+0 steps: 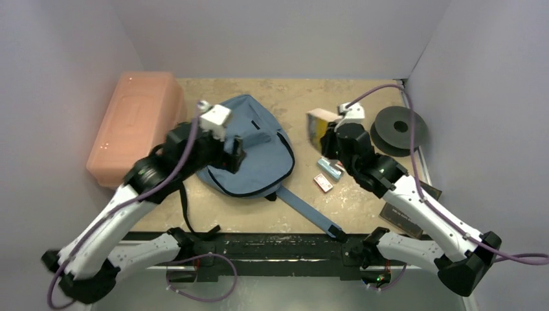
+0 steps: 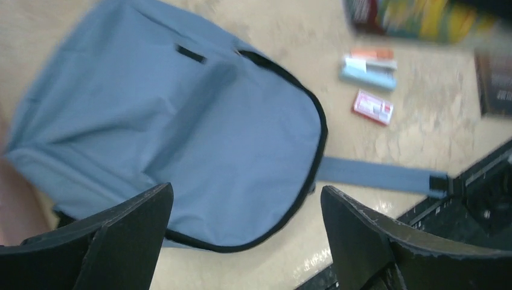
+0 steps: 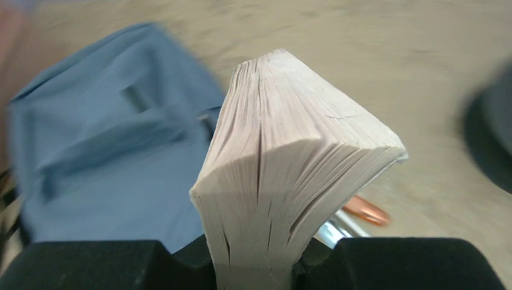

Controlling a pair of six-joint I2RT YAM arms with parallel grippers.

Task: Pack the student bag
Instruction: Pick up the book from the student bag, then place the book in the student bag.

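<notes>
One book (image 3: 284,157) in R gripper (image 3: 253,263); L gripper (image 2: 246,192) (agape) over bag (image 2: 181,121)

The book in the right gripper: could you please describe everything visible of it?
The book is a thick paperback, its cream page block facing the right wrist camera, pages slightly splayed. The right gripper is shut on one end of it, holding it just to the right of the student bag.

Cloth, paper, plastic
The student bag (image 1: 262,154) is matt cloth; the book (image 3: 290,158) shows rough paper edges; the box (image 1: 133,126) smooth plastic.
</notes>
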